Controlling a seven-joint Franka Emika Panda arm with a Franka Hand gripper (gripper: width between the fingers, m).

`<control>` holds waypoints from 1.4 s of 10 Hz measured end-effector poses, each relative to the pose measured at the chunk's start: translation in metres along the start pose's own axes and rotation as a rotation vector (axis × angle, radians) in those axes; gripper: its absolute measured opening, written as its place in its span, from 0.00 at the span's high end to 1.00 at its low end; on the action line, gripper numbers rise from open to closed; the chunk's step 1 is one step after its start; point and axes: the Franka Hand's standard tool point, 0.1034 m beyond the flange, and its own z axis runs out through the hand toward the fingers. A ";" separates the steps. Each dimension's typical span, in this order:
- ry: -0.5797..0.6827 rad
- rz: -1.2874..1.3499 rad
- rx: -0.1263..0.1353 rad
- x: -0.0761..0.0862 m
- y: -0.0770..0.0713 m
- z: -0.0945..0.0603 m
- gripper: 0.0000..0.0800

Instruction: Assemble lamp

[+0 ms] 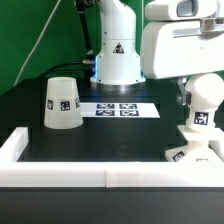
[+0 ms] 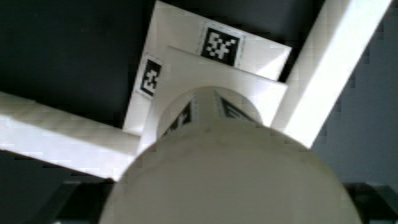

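Observation:
My gripper (image 1: pixel 201 90) is shut on the white round-headed bulb (image 1: pixel 203 108) and holds it upright at the exterior view's right. The bulb's tagged stem points down at the flat square base (image 1: pixel 188 152), which lies in the front right corner of the white-walled work area. I cannot tell whether the stem touches the base. In the wrist view the bulb's head (image 2: pixel 222 160) fills the space between my gripper's (image 2: pixel 217 208) dark fingers (image 2: pixel 71 203), with the tagged base (image 2: pixel 217 50) beyond it. The truncated-cone shade (image 1: pixel 62 103) stands on the black table at the exterior view's left, apart from my gripper.
The marker board (image 1: pixel 118 109) lies flat in the middle of the table. The big white robot pedestal (image 1: pixel 118 55) stands behind it. A low white wall (image 1: pixel 90 176) runs along the front and the sides, close around the base.

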 end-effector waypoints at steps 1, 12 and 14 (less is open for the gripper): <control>0.000 0.082 0.000 0.000 0.000 0.000 0.28; 0.036 1.047 0.038 0.001 -0.008 0.002 0.28; 0.028 1.188 0.057 0.001 -0.010 0.002 0.28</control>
